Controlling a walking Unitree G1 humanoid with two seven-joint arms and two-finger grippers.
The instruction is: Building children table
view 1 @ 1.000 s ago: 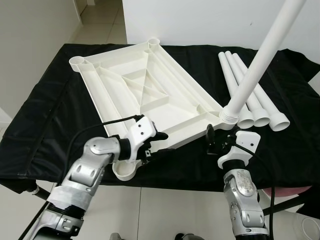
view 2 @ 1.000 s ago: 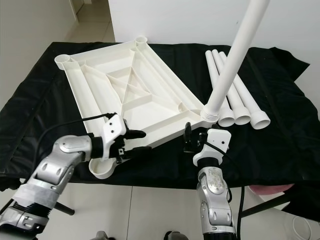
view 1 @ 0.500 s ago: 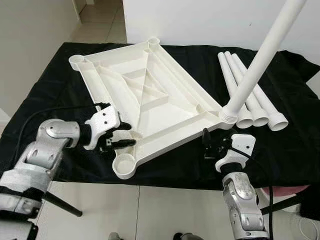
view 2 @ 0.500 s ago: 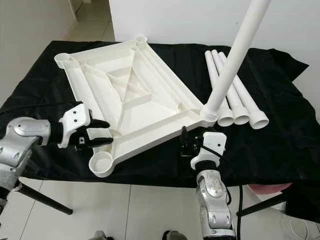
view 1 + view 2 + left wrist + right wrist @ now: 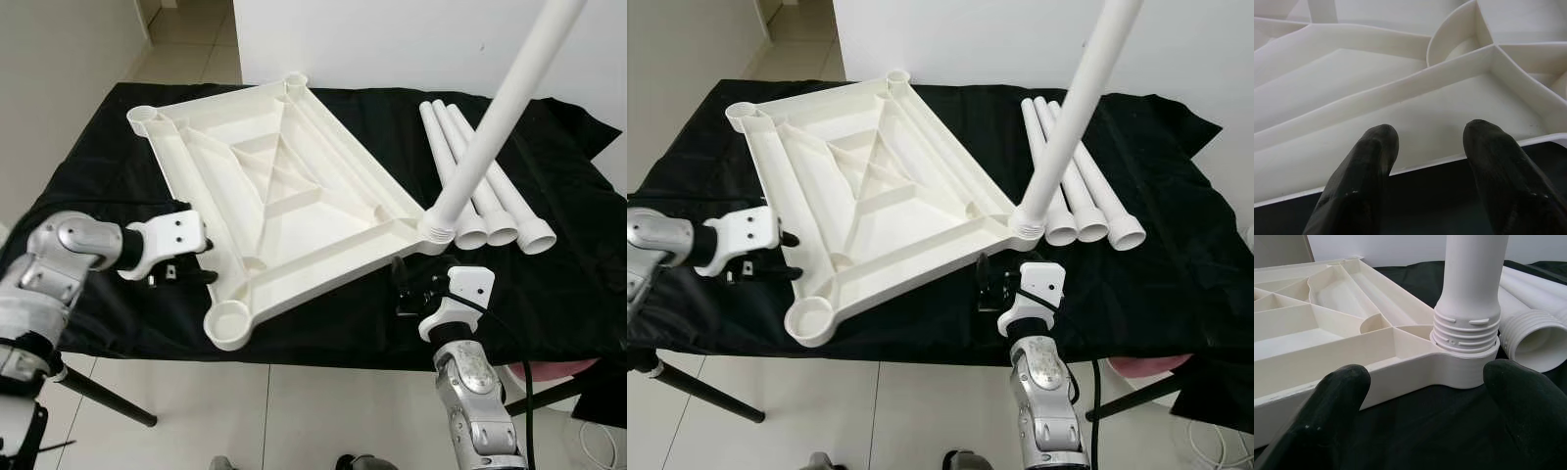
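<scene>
One leg [image 5: 495, 117] is screwed in, three legs [image 5: 485, 191] lie waiting on the black cloth. Left end effector [image 5: 186, 264] hangs unclenched beside the panel [image 5: 284, 196]; right end effector [image 5: 411, 289] released below the standing leg. Next: fetch another leg for an empty socket [image 5: 230, 321].

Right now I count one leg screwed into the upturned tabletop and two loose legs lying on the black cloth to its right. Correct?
Not quite: three loose legs lie on the black cloth, not two, as the left eye view shows. The rest holds: one leg stands in the near right corner socket of the upturned tabletop.
</scene>
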